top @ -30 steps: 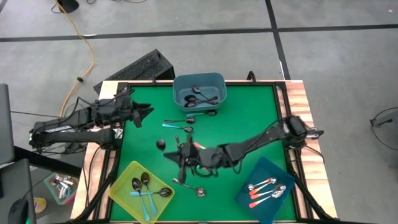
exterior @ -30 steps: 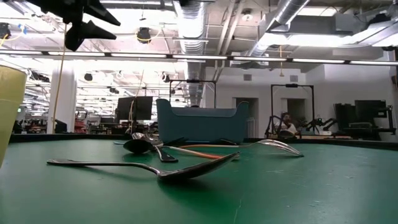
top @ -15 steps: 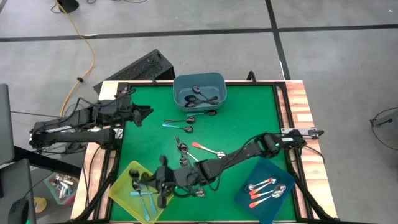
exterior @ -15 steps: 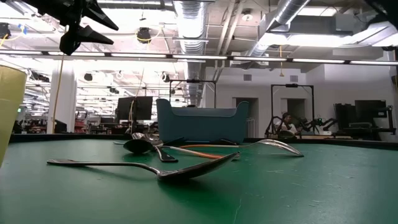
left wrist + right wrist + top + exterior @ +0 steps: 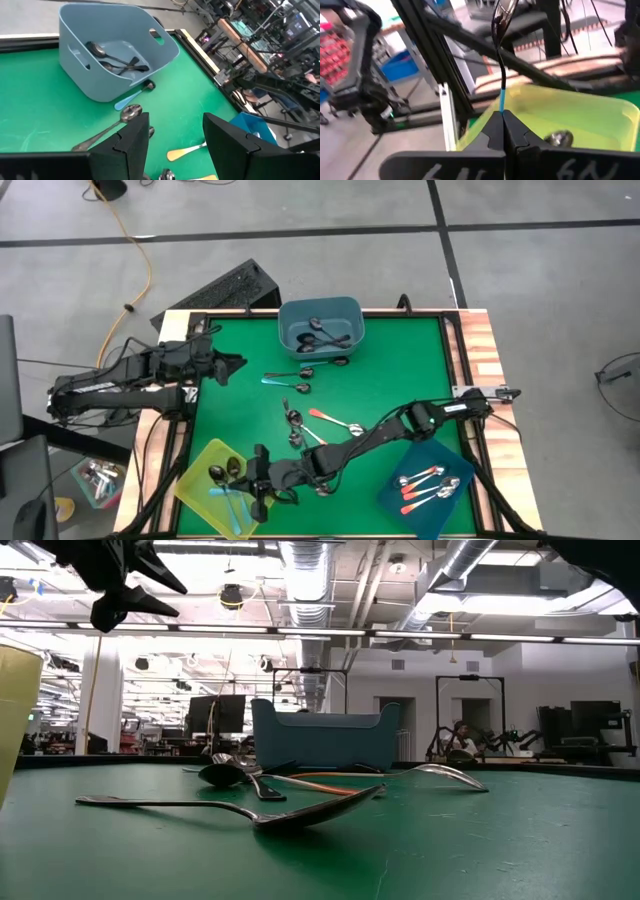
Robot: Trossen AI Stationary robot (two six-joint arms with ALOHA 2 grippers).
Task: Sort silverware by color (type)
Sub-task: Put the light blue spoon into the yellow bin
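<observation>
My right gripper [image 5: 250, 480] reaches over the yellow bin [image 5: 200, 498] at the table's near left and is shut on a thin spoon with a light blue handle [image 5: 501, 75]. The bin holds other spoons [image 5: 232, 470]. Loose silverware lies mid-table: a teal-handled spoon [image 5: 280, 381], an orange-handled one [image 5: 328, 419] and dark ones [image 5: 294, 418]. My left gripper [image 5: 238, 363] hovers open above the table's left side, with nothing between its fingers [image 5: 131, 145]. My right gripper pinches the light blue handle end [image 5: 501, 106] of the spoon between its two shut fingertips. The spoon sticks out ahead of the fingers, in line with them, its bowl end [image 5: 503, 7] farthest away. It is lifted clear above the yellow bin.
A grey-blue bin [image 5: 320, 310] with dark spoons stands at the far edge. A dark blue bin [image 5: 425, 450] with orange-handled spoons sits at the near right. The green mat [image 5: 400, 360] is bare at its far right corner. Wooden rails [image 5: 478, 350] border the table.
My right gripper has swung from the table's middle toward the near left corner and come down, staying shut on the spoon, and now reaches over the yellow bin. My left gripper has rolled a little in place.
</observation>
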